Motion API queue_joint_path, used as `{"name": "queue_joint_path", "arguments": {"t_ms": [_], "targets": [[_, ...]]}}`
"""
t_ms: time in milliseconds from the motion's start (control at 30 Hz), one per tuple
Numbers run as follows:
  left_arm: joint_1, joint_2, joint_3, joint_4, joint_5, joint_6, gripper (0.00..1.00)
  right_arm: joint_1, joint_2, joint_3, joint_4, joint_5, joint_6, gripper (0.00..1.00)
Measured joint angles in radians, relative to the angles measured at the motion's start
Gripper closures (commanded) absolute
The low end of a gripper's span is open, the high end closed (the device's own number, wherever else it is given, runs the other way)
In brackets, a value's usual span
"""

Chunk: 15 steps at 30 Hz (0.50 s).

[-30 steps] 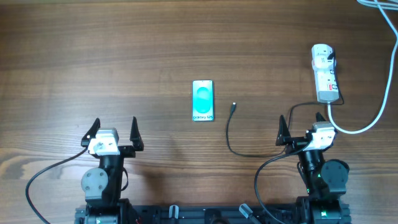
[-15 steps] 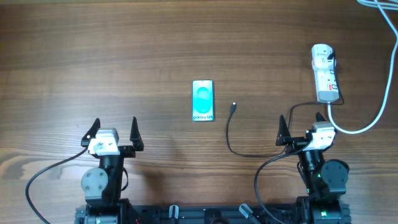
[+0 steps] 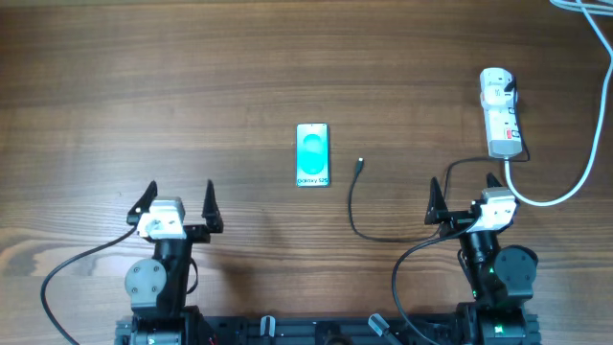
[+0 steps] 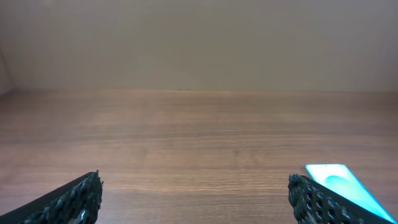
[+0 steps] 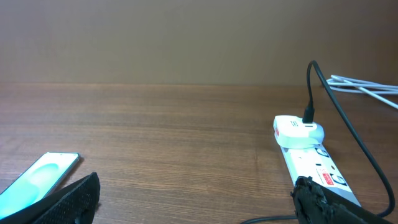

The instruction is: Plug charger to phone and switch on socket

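The phone (image 3: 312,154) lies flat at the table's middle, cyan screen up; it also shows in the left wrist view (image 4: 342,180) and the right wrist view (image 5: 37,177). The charger's thin black cable (image 3: 352,213) curves from its plug tip (image 3: 359,165), right of the phone, back toward the socket. The socket (image 3: 501,112) is a white power strip at the far right with a white adapter (image 5: 298,132) plugged in. My left gripper (image 3: 177,203) is open and empty, near the front left. My right gripper (image 3: 462,199) is open and empty, in front of the socket.
A thick white cord (image 3: 584,144) loops from the socket off the table's right side and top right corner. Black arm cables (image 3: 67,278) trail at the front edge.
The left gripper has shifted very slightly to the right. Nothing else has moved.
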<state>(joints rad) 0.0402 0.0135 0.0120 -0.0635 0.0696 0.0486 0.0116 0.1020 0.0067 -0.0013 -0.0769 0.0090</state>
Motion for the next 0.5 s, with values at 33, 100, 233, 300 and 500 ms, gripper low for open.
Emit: {"name": "queue_joint_path", "arguments": {"t_ms": [33, 100, 233, 300, 500], "targets": [[0.000, 0.000, 0.000, 0.004, 0.023, 0.000, 0.00, 0.000, 0.000, 0.000, 0.000, 0.000, 0.000, 0.00], [0.000, 0.000, 0.000, 0.005, 0.083, 0.000, 0.00, 0.000, 0.000, 0.000, 0.000, 0.000, 0.000, 0.00], [0.000, 0.000, 0.000, 0.011, 0.143, -0.020, 0.00, 0.000, -0.004, 0.000, 0.000, 0.000, 0.000, 0.00], [0.000, 0.000, 0.000, 0.011, 0.154, -0.035, 0.00, 0.000, -0.039, 0.000, -0.002, 0.000, 0.000, 0.00], [0.000, 0.000, 0.000, 0.012, 0.165, -0.047, 0.00, 0.000, -0.083, 0.000, 0.001, 0.000, 0.000, 0.00]]}}
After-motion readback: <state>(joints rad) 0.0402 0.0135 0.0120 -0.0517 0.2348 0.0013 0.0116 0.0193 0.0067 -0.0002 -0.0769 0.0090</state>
